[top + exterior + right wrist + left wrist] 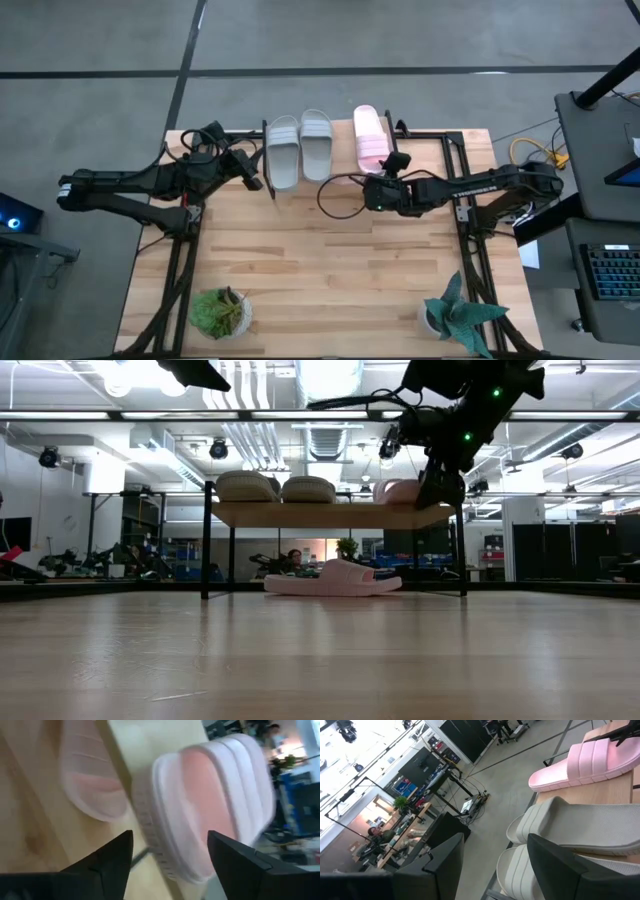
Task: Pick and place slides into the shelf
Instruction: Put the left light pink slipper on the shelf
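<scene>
The shelf (330,515) stands at the table's far edge. On its plank top lie two pale grey slides (283,152) (316,143) and one pink slide (370,138), side by side. A second pink slide (335,578) lies on the table under the shelf. My right gripper (170,837) is open just short of the near end of the upper pink slide (210,805), with its fingers on either side and not touching it. My left gripper (262,180) is open beside the grey slides (580,827), above the shelf's left end.
Two potted plants (220,312) (455,315) stand near the table's front corners. Bare wooden tabletop (330,260) lies between them and the shelf. Cables run by both arm bases.
</scene>
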Motion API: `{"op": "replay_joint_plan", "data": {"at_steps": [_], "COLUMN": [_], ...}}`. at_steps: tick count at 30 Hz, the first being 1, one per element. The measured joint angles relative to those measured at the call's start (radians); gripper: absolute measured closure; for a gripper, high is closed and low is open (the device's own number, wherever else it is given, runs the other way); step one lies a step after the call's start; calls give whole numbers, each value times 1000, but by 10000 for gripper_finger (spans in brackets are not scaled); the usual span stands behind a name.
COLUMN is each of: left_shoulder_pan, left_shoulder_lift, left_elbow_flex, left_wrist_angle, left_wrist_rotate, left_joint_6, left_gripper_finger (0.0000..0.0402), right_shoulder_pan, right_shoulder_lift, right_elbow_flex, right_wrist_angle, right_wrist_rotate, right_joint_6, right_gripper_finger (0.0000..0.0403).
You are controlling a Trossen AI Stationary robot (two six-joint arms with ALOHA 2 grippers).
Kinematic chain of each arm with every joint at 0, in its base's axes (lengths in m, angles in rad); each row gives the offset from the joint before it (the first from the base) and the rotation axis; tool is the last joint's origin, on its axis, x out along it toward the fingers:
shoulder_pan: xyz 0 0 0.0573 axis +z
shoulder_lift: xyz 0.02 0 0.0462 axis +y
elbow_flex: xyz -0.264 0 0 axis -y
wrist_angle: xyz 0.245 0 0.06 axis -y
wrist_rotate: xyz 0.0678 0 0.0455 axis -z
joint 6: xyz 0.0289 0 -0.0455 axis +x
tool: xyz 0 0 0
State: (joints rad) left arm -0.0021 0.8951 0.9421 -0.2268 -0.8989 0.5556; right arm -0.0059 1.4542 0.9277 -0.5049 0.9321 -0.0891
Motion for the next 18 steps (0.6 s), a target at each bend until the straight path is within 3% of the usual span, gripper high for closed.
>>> {"op": "replay_joint_plan", "data": {"at_steps": [6,18], "left_shoulder_pan": [0,0], "left_shoulder_lift": [0,1], "left_elbow_flex": [0,0], "left_wrist_angle": [-1,0], "left_wrist_rotate": [0,0], "left_joint_6": [0,0], "left_gripper_finger": [198,198], "right_shoulder_pan": [7,31], "right_shoulder_lift": [-30,-55], "right_elbow_flex": [2,32], "right_wrist_angle": [-13,-45], "right_wrist_rotate": [-212,-154], "right_joint_6": [41,37], "right_gripper_finger": [142,131]}}
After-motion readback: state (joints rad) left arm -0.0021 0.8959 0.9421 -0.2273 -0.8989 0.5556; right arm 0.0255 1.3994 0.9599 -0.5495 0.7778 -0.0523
